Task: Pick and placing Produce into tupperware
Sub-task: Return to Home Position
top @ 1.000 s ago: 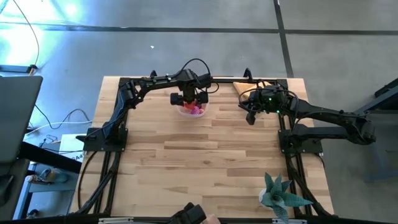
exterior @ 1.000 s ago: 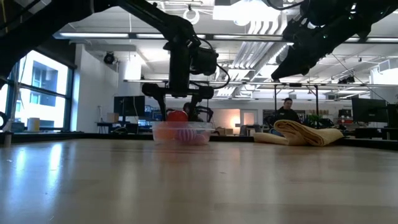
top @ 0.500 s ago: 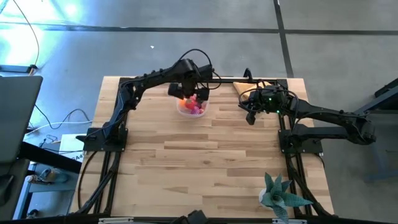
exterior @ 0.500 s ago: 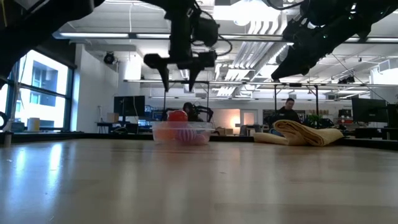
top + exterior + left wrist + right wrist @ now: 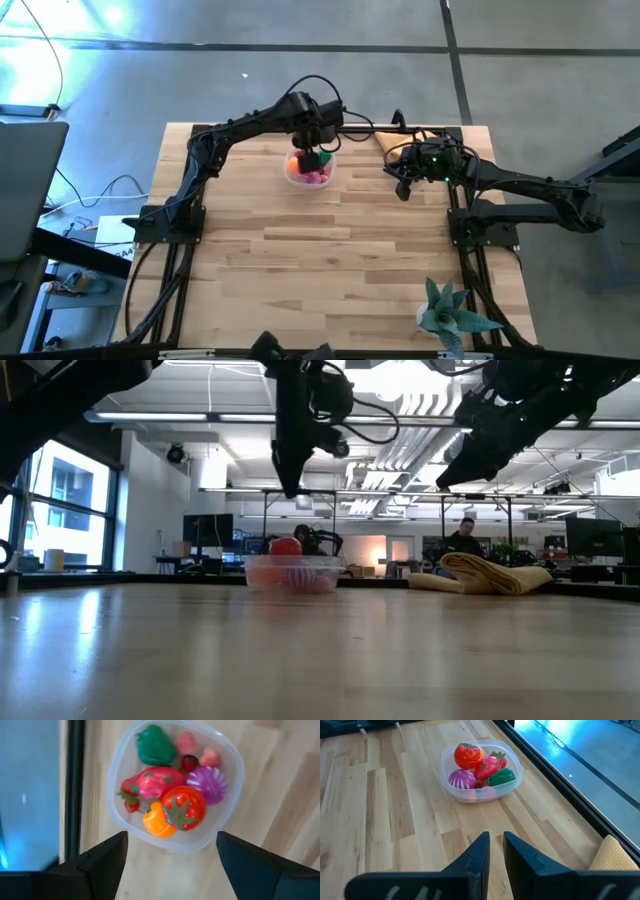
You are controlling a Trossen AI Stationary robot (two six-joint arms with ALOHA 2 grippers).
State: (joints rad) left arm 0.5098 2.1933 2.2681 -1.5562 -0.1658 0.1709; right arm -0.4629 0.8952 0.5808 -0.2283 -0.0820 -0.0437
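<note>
The tupperware (image 5: 175,785) is a clear rounded-square tub standing on the table near its far edge (image 5: 308,172). The produce (image 5: 172,805) lies inside it: a red tomato, an orange, a strawberry, a green pepper, a magenta onion and small pink pieces. My left gripper (image 5: 170,855) hangs open well above the tub (image 5: 292,485), pointing down, touching nothing. My right gripper (image 5: 494,847) is shut and waits in the air to the tub's right (image 5: 402,190).
A folded tan cloth (image 5: 405,140) lies at the far right corner, behind my right gripper (image 5: 490,573). A teal spiky plant (image 5: 450,312) stands near the near right corner. A person (image 5: 462,538) sits in the room beyond the table. Bare wood (image 5: 320,260) fills the middle.
My left gripper has risen straight up from between the tub's walls to well above it and has turned about its vertical axis. The tub and the produce in it have stayed where they were.
</note>
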